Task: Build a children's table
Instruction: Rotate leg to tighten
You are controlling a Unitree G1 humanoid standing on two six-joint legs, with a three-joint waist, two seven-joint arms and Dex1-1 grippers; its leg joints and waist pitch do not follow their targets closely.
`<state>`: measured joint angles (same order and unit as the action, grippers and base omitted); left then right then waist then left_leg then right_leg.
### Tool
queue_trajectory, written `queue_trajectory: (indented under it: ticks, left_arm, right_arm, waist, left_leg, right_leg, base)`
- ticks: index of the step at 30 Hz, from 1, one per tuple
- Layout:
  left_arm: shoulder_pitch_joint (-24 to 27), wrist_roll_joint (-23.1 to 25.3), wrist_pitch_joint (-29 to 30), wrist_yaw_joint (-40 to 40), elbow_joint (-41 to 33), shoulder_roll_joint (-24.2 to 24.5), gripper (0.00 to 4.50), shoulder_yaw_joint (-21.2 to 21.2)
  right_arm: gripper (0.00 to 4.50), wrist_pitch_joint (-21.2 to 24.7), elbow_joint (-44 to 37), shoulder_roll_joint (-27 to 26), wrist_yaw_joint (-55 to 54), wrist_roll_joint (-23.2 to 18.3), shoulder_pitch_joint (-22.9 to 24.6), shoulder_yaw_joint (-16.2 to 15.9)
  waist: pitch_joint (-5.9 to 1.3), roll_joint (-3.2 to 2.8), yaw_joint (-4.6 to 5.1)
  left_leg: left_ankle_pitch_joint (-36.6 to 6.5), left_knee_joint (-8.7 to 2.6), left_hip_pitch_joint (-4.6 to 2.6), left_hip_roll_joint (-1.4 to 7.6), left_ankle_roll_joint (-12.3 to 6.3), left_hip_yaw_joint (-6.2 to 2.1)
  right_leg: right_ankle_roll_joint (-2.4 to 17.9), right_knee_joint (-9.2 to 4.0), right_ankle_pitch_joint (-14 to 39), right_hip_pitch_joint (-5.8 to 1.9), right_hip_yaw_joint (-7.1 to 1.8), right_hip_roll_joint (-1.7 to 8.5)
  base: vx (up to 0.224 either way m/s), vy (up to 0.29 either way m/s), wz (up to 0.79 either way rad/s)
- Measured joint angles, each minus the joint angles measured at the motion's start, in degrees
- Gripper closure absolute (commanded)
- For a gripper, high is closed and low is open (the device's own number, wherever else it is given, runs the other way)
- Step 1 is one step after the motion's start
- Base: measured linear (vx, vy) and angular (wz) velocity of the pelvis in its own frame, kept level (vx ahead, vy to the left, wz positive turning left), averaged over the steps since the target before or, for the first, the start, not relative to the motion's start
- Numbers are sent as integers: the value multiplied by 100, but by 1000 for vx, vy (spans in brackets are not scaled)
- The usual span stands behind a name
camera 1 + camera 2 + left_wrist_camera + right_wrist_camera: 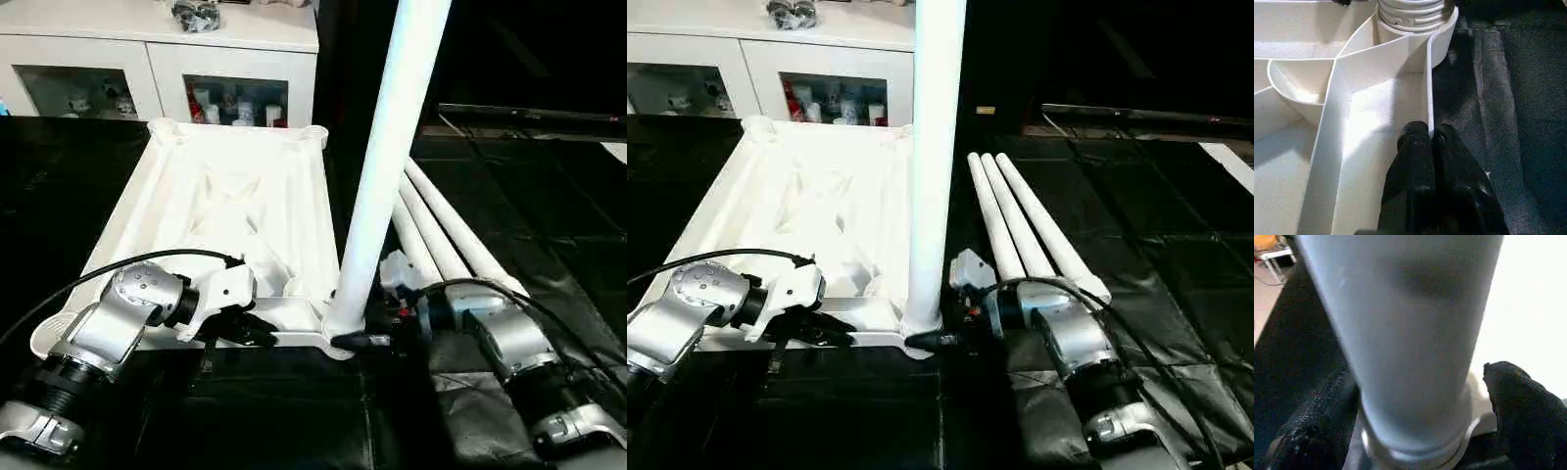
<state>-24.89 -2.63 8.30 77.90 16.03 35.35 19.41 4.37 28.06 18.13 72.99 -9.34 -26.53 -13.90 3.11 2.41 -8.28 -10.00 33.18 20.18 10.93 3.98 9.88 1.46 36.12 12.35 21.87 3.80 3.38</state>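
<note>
Left wrist view: left pincer (1431, 139) pinches table top (235, 196) rim. Right pincer (1415, 431) open around standing leg (387, 166).

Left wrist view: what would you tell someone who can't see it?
The left gripper is shut, pinching the thin rim of the upside-down white table top. Past it, a leg stands in the corner socket, and black floor covering lies beside the rim.

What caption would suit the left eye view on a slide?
Left gripper pinches the upturned table top's rim while one leg stands in its corner socket, three spare legs alongside.
</note>
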Motion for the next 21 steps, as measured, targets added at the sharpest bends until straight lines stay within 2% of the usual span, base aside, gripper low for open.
queue_trajectory:
  ticks: [3, 11, 21]
  left_arm:
    - [0, 0, -3, 0, 0, -1, 450, 1]
    - [0, 0, -4, 0, -1, 0, 450, 2]
    - [1, 1, -8, -1, -1, 0, 450, 2]
  right_arm:
    - [56, 60, -19, -53, -2, -61, 0, 4]
    - [137, 54, -39, 14, 105, -104, 112, -9]
    - [137, -18, -48, 41, 64, -96, 133, -39]
  waist:
    - [0, 0, -2]
    - [0, 0, -1]
    - [0, 0, 0]
  left_leg:
    - [0, 0, 1, 0, 0, 0]
    - [0, 0, 1, 0, 0, 0]
    - [0, 0, 0, 0, 0, 0]
  right_leg:
    - [0, 0, 0, 0, 0, 0]
    - [0, 0, 0, -1, 0, 0]
    - [0, -1, 0, 0, 0, 0]
  base:
    - [0, 0, 0]
    - [0, 0, 0]
    - [0, 0, 0]
